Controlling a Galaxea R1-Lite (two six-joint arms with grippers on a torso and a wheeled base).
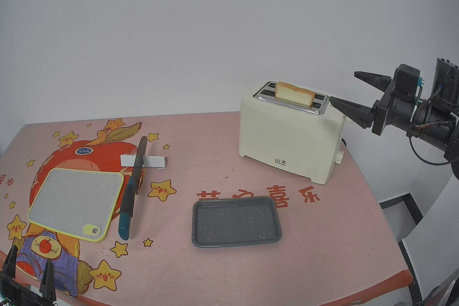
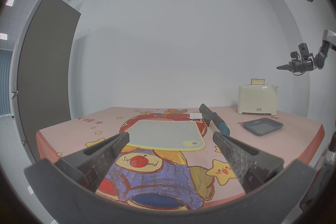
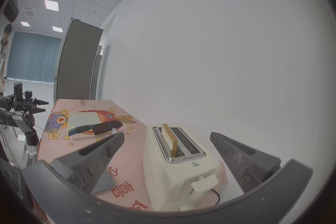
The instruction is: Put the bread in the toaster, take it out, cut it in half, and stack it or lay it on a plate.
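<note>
Bread [image 1: 295,93], one pale slice with a browner crust, stands on edge in the toaster [image 1: 289,139], and we see its upper part rising above the metal top. From the right wrist view we place it in the slot on the near side, with the second slot between it and the wall [image 1: 191,10]. The toaster is cream-coloured and sits on the far right part of the bench [image 1: 334,225]. Its lever [image 3: 204,183] is on its right end, where a black cord [image 3: 214,196] also leaves it.

Just right of the toaster, at about the height of its top, we find the right end effector [image 1: 344,87] in the air. Its two dark fingers are spread apart and point left toward the bread, touching neither it nor the toaster.

Near of the toaster and a little left lies the plate [image 1: 236,221], a dark grey rectangular tray flat on the bench, apart from the toaster. Farther left we see the knife [image 1: 132,187]. Its dark blade rests across a small white block [image 1: 155,161], and its teal handle points toward the near edge. Just beside it on the left lies the cutting board [image 1: 76,202], grey with a yellow-green rim, flat on the printed apple picture.

At the near left corner of the bench we see the left end effector [image 1: 31,255], its fingers apart, not touching the cutting board.
</note>
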